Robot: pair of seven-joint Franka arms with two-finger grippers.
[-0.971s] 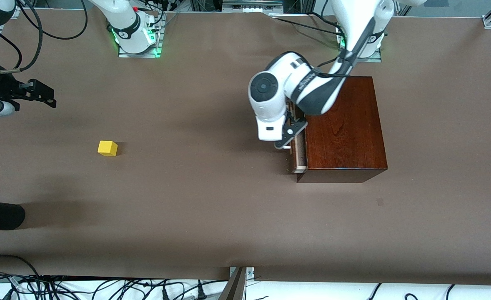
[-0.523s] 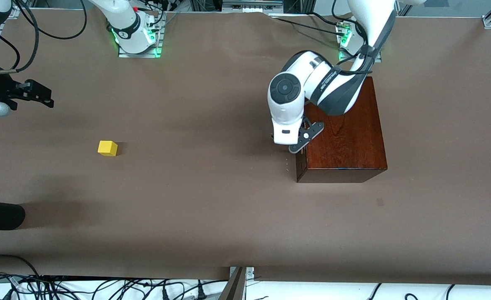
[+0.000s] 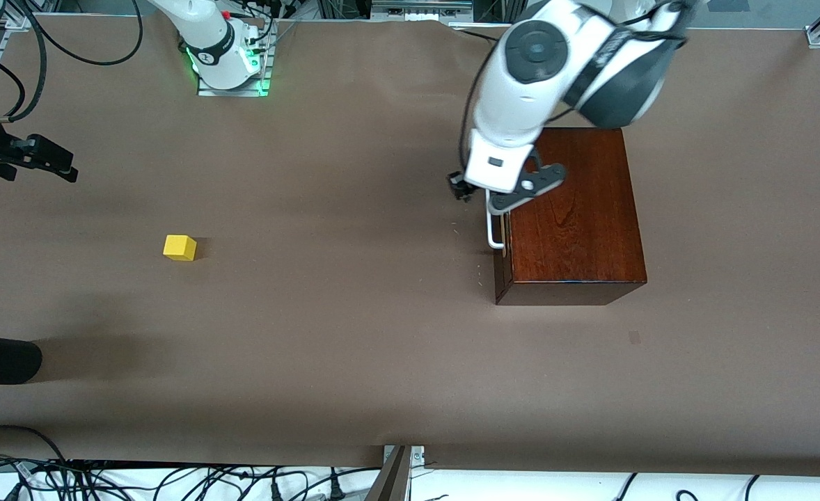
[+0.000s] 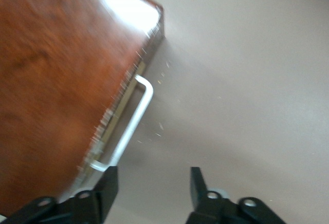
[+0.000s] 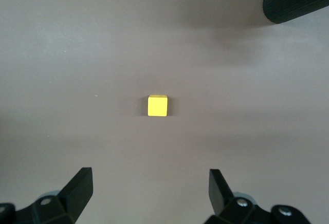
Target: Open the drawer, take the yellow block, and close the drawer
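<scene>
Toward the left arm's end of the tabletop, the wooden box (image 3: pixel 569 212) now shows its drawer (image 3: pixel 501 233) pushed fully in, where a second ago a pale strip of its interior stood out from the dark front. Only the white bar handle (image 3: pixel 492 228) projects from the front now. The left gripper (image 3: pixel 500 191) has let go and lifted away; it hangs over the handle's end and the table just in front of the drawer. In the left wrist view its fingers (image 4: pixel 107 187) stand apart with nothing between them and the handle (image 4: pixel 129 126) clear of them.

The yellow block (image 3: pixel 179 247) sits alone on the bare table, well apart from the box, toward the right arm's end and about midway between the table's robot edge and its camera edge. The right gripper (image 3: pixel 41 156) hangs near that end's edge, waiting; the right wrist view shows its fingers (image 5: pixel 79 187) spread wide and empty, the block (image 5: pixel 157 106) lying ahead of them.

With the block out and the drawer shut, the task looks essentially finished
</scene>
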